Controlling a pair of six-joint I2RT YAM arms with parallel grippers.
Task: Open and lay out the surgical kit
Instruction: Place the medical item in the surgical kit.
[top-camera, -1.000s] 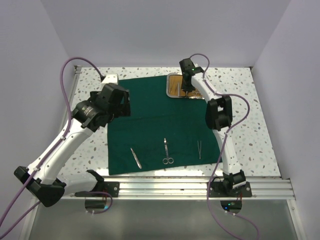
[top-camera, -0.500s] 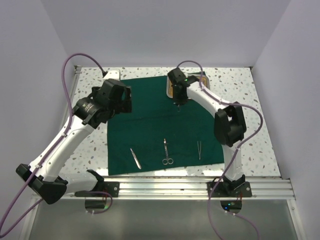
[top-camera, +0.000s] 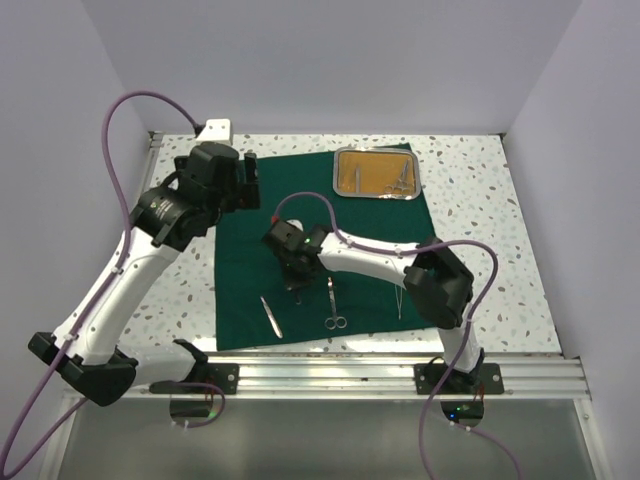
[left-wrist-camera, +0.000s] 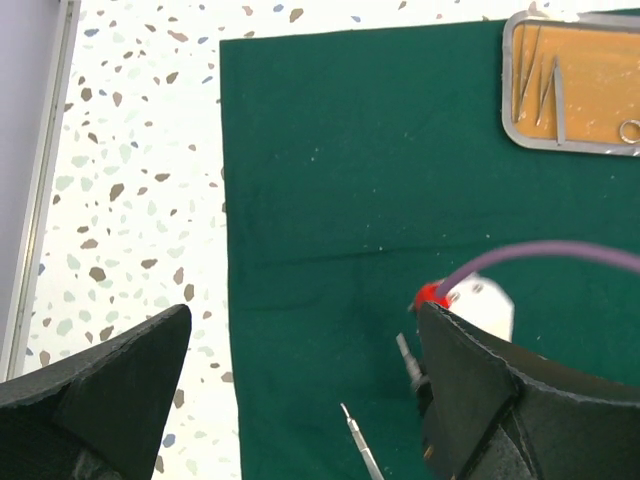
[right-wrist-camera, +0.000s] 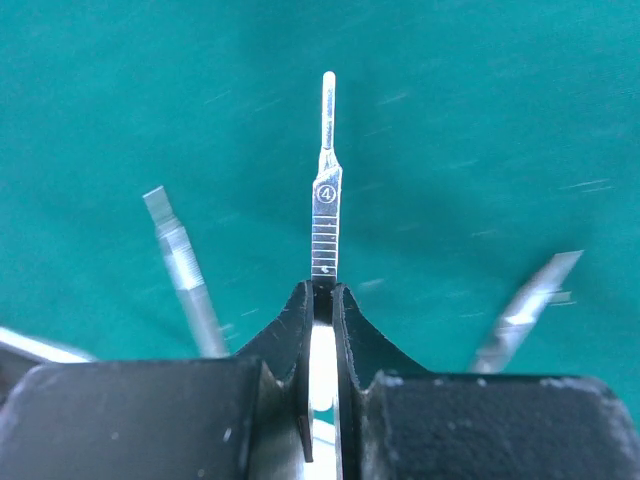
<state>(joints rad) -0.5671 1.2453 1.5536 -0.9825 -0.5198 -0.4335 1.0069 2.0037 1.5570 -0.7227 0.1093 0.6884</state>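
Plain white walls close in a speckled table (top-camera: 490, 250) with a dark green cloth (top-camera: 245, 270) spread flat over its middle. The two arm bases sit on a metal rail (top-camera: 330, 378) at the near edge.

Three silver tools lie side by side and apart along the near part of the cloth. A slim forceps-like tool (top-camera: 272, 316) is on the left and small scissors (top-camera: 333, 306) are in the middle. Thin tweezers (top-camera: 399, 298) are on the right, just beside the right arm's elbow.

The right gripper (top-camera: 297, 283) hangs low over the cloth between the left tool and the scissors. The right wrist view shows its jaws pinched tight on a flat steel handle (right-wrist-camera: 326, 200) stamped with a circled 4. The handle's narrow tip points away from the fingers, and whether it touches the cloth cannot be told.

Farther back and to the left, the left gripper (top-camera: 247, 185) is raised over the far left part of the cloth. Its jaws are spread wide and hold nothing.

The steel tray (left-wrist-camera: 560, 146) sits on the far right corner of the cloth, well apart from both grippers. A few thin instruments lie on its tan-gold lining, one of them ring-handled.
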